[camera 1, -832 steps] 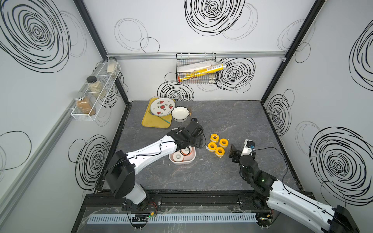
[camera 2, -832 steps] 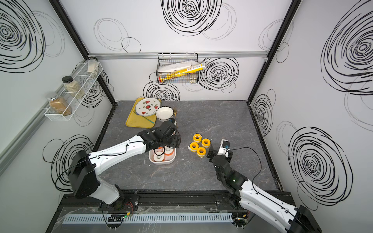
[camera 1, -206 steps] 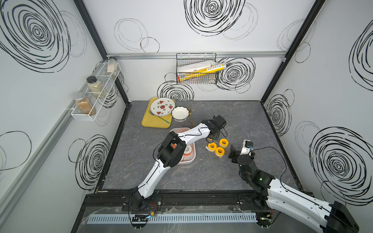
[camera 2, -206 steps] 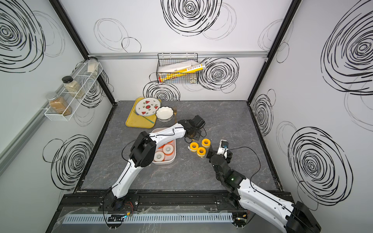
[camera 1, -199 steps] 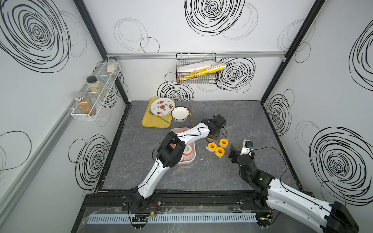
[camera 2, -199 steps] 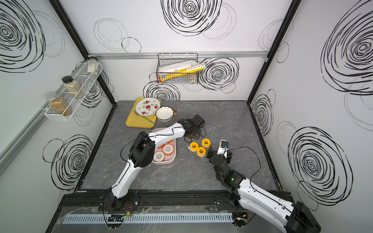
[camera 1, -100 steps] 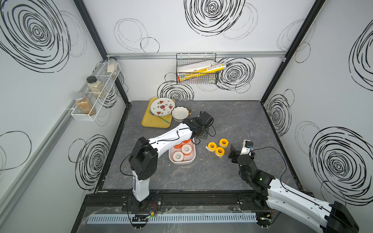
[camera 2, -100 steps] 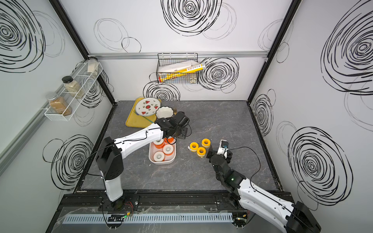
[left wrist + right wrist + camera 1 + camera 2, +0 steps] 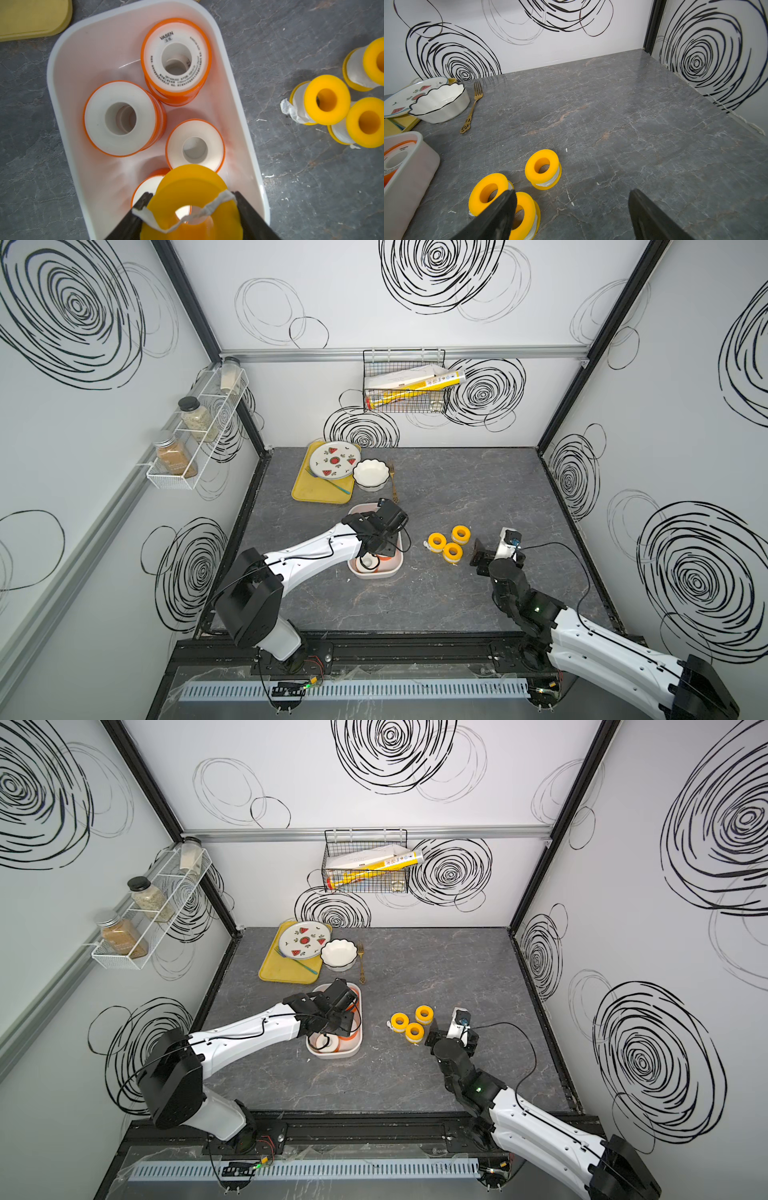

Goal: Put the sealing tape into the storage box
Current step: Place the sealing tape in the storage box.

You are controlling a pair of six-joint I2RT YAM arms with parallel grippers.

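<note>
The white storage box [image 9: 239, 99] holds several orange-flanged spools of sealing tape [image 9: 176, 56], standing flat side up. My left gripper [image 9: 191, 207] hangs over the box's near end, shut on a yellow spool [image 9: 187, 185] with a loose white tape tail. In both top views the left gripper [image 9: 376, 545] sits above the box [image 9: 397, 568] [image 9: 355, 1048]. Three yellow spools [image 9: 452, 551] [image 9: 414, 1031] [image 9: 543, 166] stand on the table to the box's right. My right gripper [image 9: 571, 195] [image 9: 482, 551] is open and empty just right of them, one finger beside the nearest spool.
Behind the box lie a yellow tray [image 9: 309, 493] with a watermelon plate [image 9: 334, 460], a white fluted bowl [image 9: 371, 475] and a gold fork [image 9: 392, 485]. A wire basket [image 9: 405, 385] hangs on the back wall. A spice rack [image 9: 195, 435] is on the left wall.
My left arm has swung from beside the yellow spools back over the storage box, carrying a yellow spool. The right arm has not moved.
</note>
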